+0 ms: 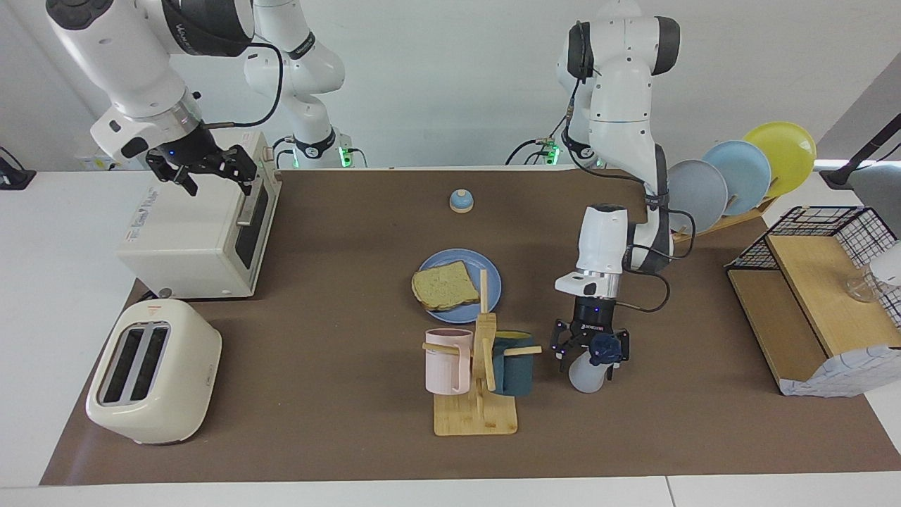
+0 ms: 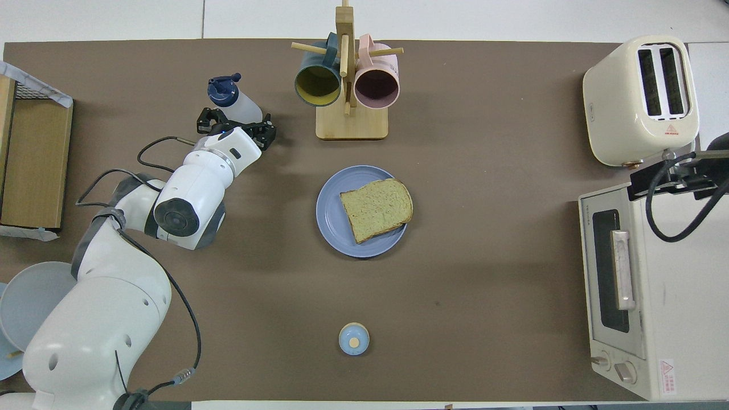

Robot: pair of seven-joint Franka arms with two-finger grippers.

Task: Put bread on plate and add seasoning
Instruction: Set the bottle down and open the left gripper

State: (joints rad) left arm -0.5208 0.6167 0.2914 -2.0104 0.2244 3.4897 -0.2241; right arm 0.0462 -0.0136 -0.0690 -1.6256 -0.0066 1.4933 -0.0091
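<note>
**Bread and plate.** The bread [image 1: 443, 285] lay flat on the plate [image 2: 330, 210] near the middle of the surface [image 1: 338, 394]. One crust edge reached just over the rim. The first part of the task was judged complete.

**Seasoning.** The seasoning [image 1: 586, 373] was on the surface beside the mug rack [image 1: 476, 415], toward the left arm's end and farther from the robots than the plate. It was well apart from the bread. It leaned rather than stood upright, with its cap tipped away from the rack.

**Left hand.** The left hand [image 1: 590, 350] was low at the seasoning, with its links on either side of the bottle's lower body. Whether the fingertips were pressing on the bottle or standing clear of it could not be told from either view. The lean fits either a bottle let go off balance or one gripped at an angle. Until this is settled, a topple remains a risk.

**Right hand.** The right hand [image 1: 211, 169] waited above the oven [image 1: 190, 239], its fingers spread wide and holding nothing. It was clear of the working area.
</note>
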